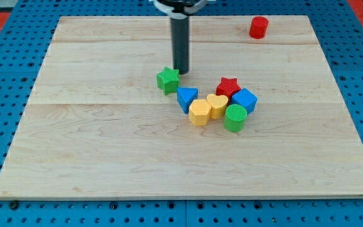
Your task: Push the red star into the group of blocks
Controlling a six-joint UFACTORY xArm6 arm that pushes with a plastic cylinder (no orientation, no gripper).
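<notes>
My tip, the lower end of the dark rod that serves as end effector, has nothing to grasp with and holds nothing; it stands on the tabletop just at the upper right edge of the green star block, touching it or very nearly so. The red star lies to the view's right of my tip, near but apart from it, and it already sits against the cluster: the blue cube-like block is just below and right of it, the yellow heart just below, with the yellow hexagonal block, the green cylinder and the blue triangle closing the group. I judge the task nearly done or in its last nudge, since the red star seems to touch the group already. If a further push is wanted, my tip needs to travel round to the star's upper side and press it toward the view's bottom, into the hearts of the pile. The green star stands close to that path and may be dragged along; the red cylinder, well apart near the view's top right, is out of the way
</notes>
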